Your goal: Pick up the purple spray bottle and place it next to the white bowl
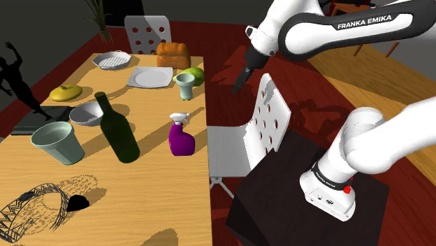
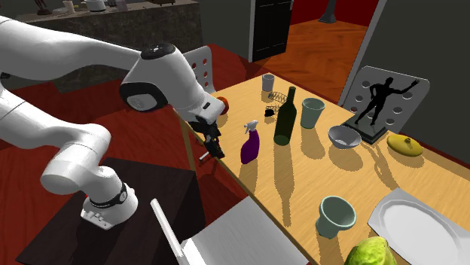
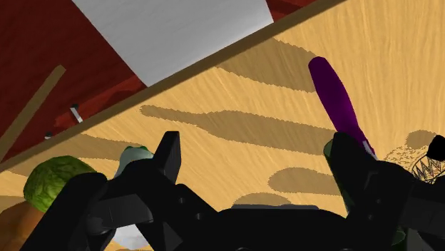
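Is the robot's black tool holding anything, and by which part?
Nothing. The black tool is open and empty; the purple spray bottle stands untouched.

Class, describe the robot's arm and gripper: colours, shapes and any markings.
The arm has rounded white links with dark joints. One black section bears white lettering, FRANKA EMIKA. A small red dot sits low on it. The gripper is all black, with two blocky fingers.

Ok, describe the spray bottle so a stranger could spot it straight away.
Find the long wooden table, then its long edge by the white chair. There, beside the tall dark green wine bottle, stands the spray bottle: the lone purple thing, squat, with a pale trigger head.
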You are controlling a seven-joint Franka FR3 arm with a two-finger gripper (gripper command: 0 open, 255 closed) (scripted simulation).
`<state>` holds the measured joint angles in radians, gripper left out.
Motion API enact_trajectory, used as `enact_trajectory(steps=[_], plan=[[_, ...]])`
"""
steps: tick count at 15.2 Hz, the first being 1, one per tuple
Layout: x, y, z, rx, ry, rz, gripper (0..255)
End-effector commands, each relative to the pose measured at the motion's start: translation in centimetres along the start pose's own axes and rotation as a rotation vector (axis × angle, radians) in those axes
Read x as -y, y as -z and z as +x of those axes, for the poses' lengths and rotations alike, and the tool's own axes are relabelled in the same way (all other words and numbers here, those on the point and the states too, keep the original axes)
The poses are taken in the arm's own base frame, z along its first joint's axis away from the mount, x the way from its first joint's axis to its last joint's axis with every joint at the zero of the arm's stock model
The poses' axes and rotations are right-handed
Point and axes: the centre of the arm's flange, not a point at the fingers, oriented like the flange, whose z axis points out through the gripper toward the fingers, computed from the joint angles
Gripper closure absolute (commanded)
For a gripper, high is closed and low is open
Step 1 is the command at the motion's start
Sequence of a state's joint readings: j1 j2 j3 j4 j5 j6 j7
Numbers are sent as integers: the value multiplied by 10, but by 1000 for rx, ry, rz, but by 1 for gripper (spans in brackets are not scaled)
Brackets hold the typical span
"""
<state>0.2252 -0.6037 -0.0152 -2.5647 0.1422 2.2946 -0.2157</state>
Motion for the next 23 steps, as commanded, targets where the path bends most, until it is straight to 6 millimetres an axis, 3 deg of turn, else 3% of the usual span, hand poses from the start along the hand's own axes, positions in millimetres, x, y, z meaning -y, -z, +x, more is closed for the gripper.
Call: enact_trajectory(steps=[1,18,23], plan=[[11,-22,3,-22,50,15,0],[119,-198,37,-178,463,149,0],[126,-223,40,-181,473,152,0]])
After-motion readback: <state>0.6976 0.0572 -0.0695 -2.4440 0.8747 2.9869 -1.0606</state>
